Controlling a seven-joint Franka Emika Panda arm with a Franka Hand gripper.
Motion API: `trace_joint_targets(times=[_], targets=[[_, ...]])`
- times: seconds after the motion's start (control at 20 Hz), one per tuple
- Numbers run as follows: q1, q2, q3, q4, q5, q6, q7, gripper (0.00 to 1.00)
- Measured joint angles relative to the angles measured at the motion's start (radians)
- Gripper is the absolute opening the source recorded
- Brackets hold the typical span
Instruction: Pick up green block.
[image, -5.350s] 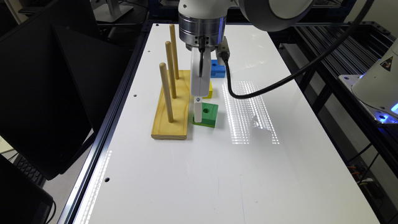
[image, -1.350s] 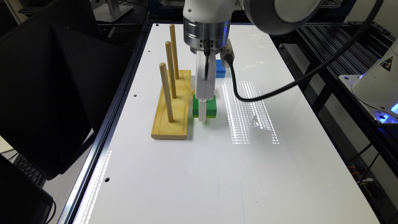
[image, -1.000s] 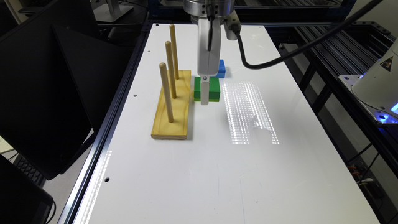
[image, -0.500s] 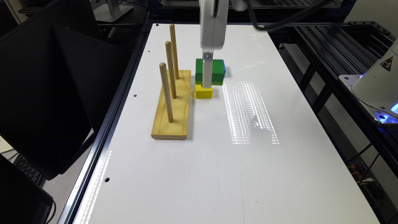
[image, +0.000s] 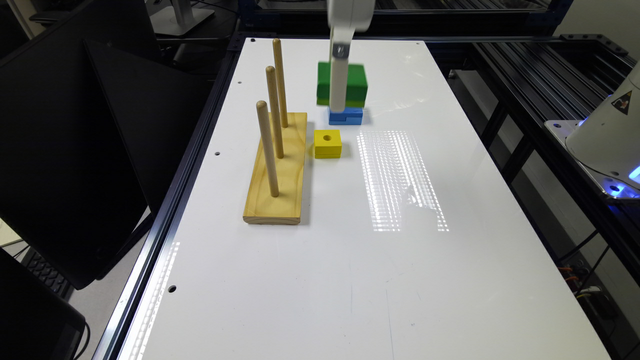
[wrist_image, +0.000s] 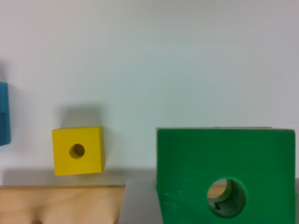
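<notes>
Exterior view: gripping the green block (image: 356, 80) in the gripper (image: 338, 107) — closed on the block and hanging straight down from the top edge of the picture. Carrying the block in the air, clear of the white table (image: 350, 275), with its flat faces upright and its lighter yellow-green edge turned downward. Overlapping, along the line of sight, the top of the blue block (image: 350, 117), which is lying on the table just beyond the yellow block (image: 327, 143). Showing the yellow block flat on the table with its round hole facing up, just beside the wooden peg base (image: 277, 180) on the exterior view's right. Carrying three upright pegs (image: 267, 145) in a row along the base, and standing near the table's edge on the exterior view's left, next to a dark monitor (image: 60, 150).

Wrist view: looking down past the green block (wrist_image: 187, 163), held close to the camera and appearing much larger than the yellow block (wrist_image: 78, 150) — round centre hole plainly visible. Lying well apart from the held block, the blue block (wrist_image: 3, 112) at the picture's margin. Resting on the table (wrist_image: 163, 56) beside the wooden peg base (wrist_image: 60, 205), the yellow block casting a soft shadow.
</notes>
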Motion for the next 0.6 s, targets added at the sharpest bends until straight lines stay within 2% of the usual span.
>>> trace_joint_targets(times=[0.6], targets=[[0.0,-0.007,0.0,0.0,0.0019,-0.01,0.0,0.0]])
